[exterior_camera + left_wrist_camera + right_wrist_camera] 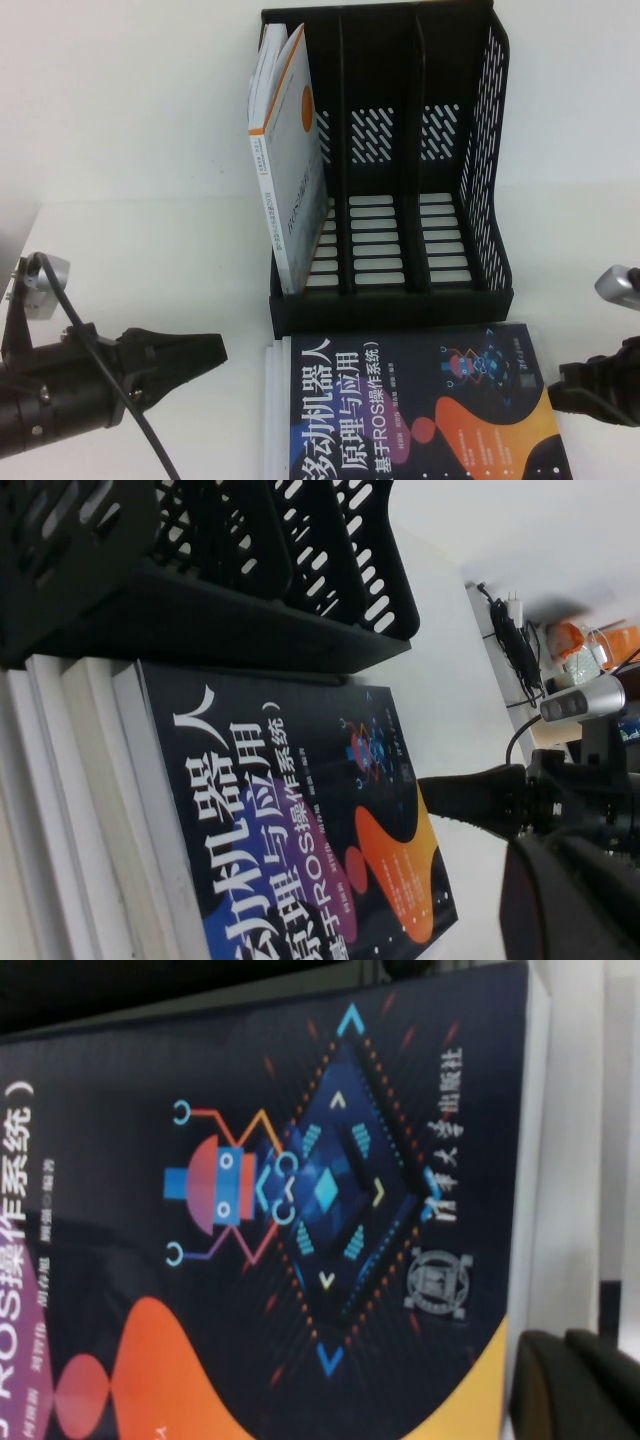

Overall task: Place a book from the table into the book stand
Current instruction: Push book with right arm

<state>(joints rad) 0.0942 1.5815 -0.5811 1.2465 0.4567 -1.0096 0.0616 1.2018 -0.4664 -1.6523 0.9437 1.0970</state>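
The book (420, 410), a dark navy paperback with a large white title and orange and pink shapes, lies flat and face up on the table (130, 180), just in front of the book stand (390, 170) and nearly touching its base. It rests on top of other white-edged books (70, 810) whose page blocks show beside it in the left wrist view.

It looks fairly thick, so probably moderately heavy for a paperback, and the cover appears glossy and may be slippery. A soft cover will likely flex if gripped at one corner only. A safer hold would seem to be along a free edge, pinching the whole thickness, with the second arm steadying the opposite side.

The left end effector (195, 358) hovers above the table just left of the book, its fingers closed and gripping nothing. The right end effector (590, 392) sits at the book's right edge, close to it; it is clenched, gripping nothing.

The book stand has three upright slots. The leftmost holds a white book with an orange stripe (285, 160), leaning against the left outer wall. The middle and right slots are vacant, so either should take the book once it is turned upright.
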